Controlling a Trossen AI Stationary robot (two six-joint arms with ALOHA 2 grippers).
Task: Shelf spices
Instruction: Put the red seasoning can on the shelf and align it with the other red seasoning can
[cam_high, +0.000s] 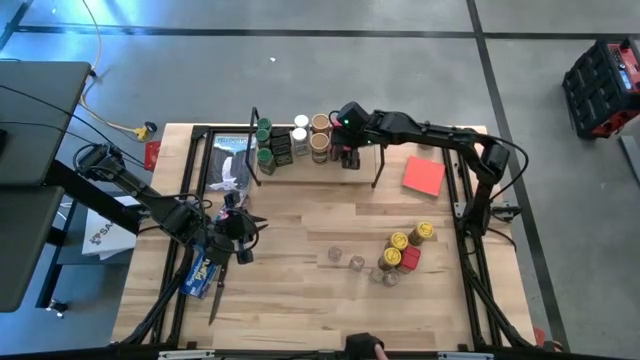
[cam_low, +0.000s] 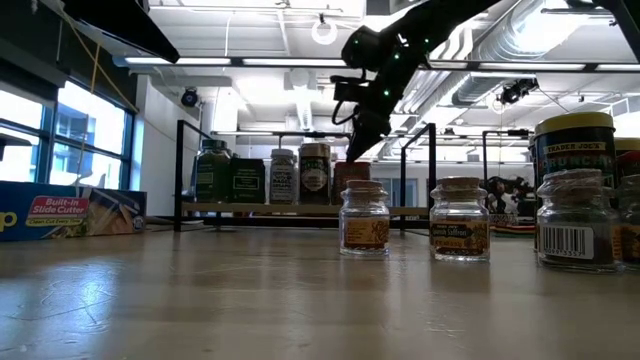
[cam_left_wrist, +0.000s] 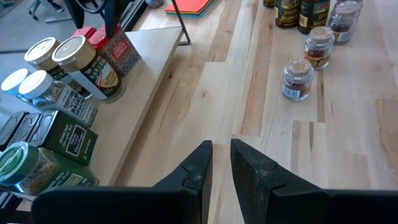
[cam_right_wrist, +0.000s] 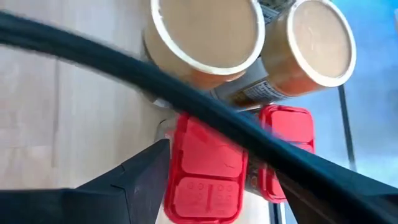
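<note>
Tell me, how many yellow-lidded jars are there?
3 yellow-lidded jars, clustered on the table's right side: one rearmost, one beside it, one nearer, by a red tin. The right arm may hide more on the shelf.

Shelf stands at the far middle of the worktop, black wire frame, pale board. On it, upright: green-lidded jars left, white-lidded, tan-lidded, red tins rightmost. Near right, a cluster waits: yellow-lidded jars, red tin, small clear jars.
</note>
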